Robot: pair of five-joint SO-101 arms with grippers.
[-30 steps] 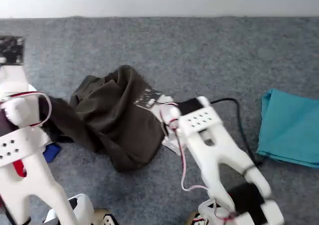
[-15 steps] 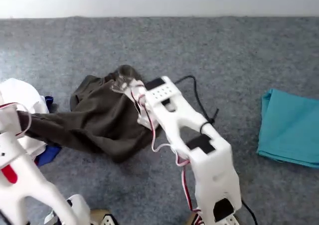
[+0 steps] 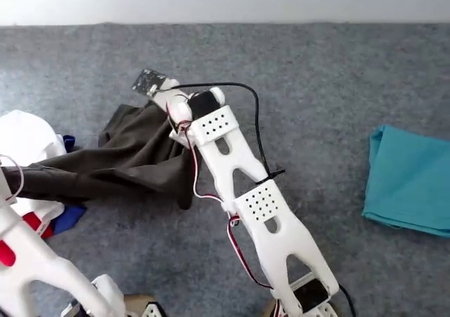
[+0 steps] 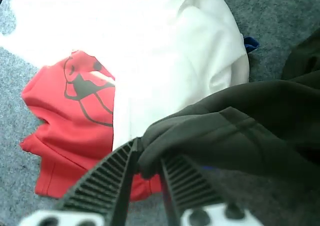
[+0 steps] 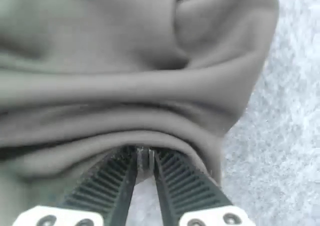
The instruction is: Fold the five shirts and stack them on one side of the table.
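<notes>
The step in hand looks like opening out the dark shirt [image 3: 133,159] before any fold is made. Both arms hold it. The left tool [image 4: 147,163] is closed on a bunched edge of the cloth, and the right tool [image 5: 143,163] is pinched on a rolled fold of it.

In the high view the shirt sits left of centre, drawn into a band between the two grips. Its long axis runs from the left edge at mid-height, rising gently to the right arm's wrist in the upper centre-left. A loose flap hangs toward the lower middle. Its left end crosses over the white shirt [image 3: 24,138], with the red shirt [image 4: 65,110] and a blue garment [image 3: 67,218] beside it.

A teal shirt [image 3: 411,183] lies flat at the right edge, apparently already folded, well apart from the rest.

The next move probably calls for even tension from both grips. The cloth should go down flat on bare worktop [image 3: 316,85], clear of the unfolded pile, so its outline can be read.
</notes>
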